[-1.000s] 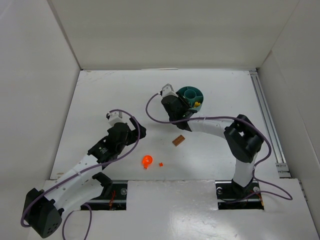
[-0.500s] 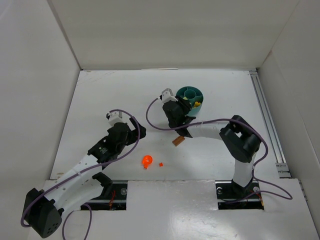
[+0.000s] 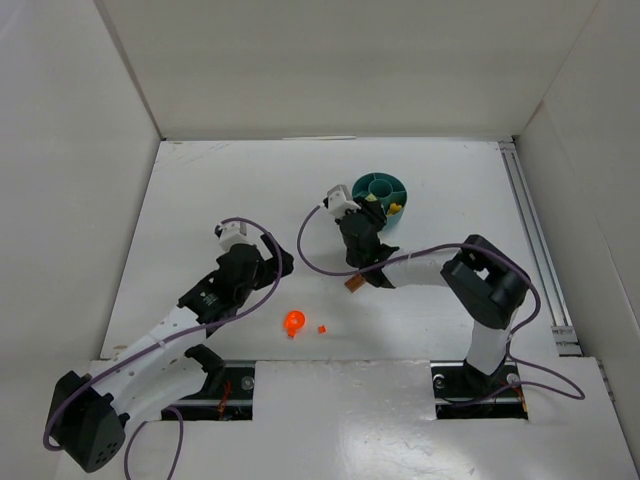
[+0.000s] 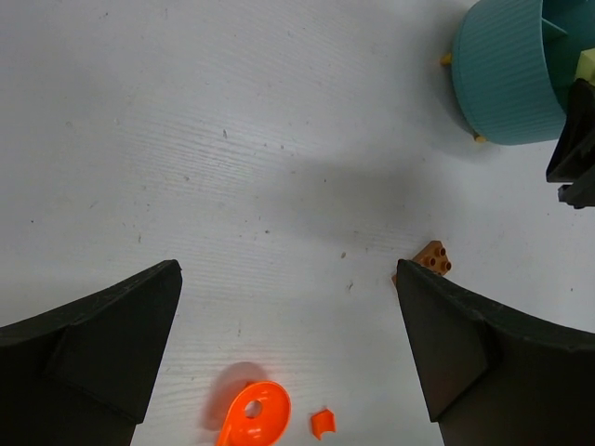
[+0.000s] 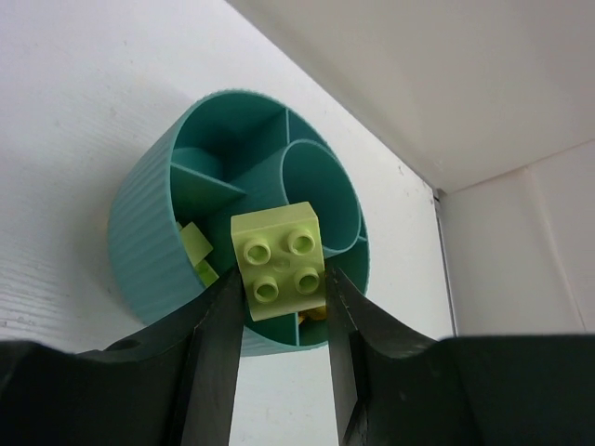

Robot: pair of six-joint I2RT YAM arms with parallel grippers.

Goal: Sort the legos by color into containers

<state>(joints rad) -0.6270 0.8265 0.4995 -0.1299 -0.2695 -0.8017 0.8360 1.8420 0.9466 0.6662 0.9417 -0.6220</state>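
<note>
A: What holds the pieces?
B: On the white table (image 3: 200, 200), a teal tub (image 3: 372, 196) sits upper centre in the overhead view. One wedge has small pale green bricks (image 5: 193, 243) in it.

A: And the grippers?
B: The right gripper (image 5: 282, 297), just lower left of the tub, is clamped on a square pale green brick (image 5: 277, 260). The left gripper (image 4: 286, 279), left of centre, has its jaws spread wide and holds nothing.

A: Loose pieces?
B: A brown brick (image 3: 354, 284) lies at centre. Below it are a round orange piece (image 3: 293, 322) and a tiny orange bit (image 3: 321, 328).

Robot lab: white-walled test enclosure (image 3: 330, 70)
</note>
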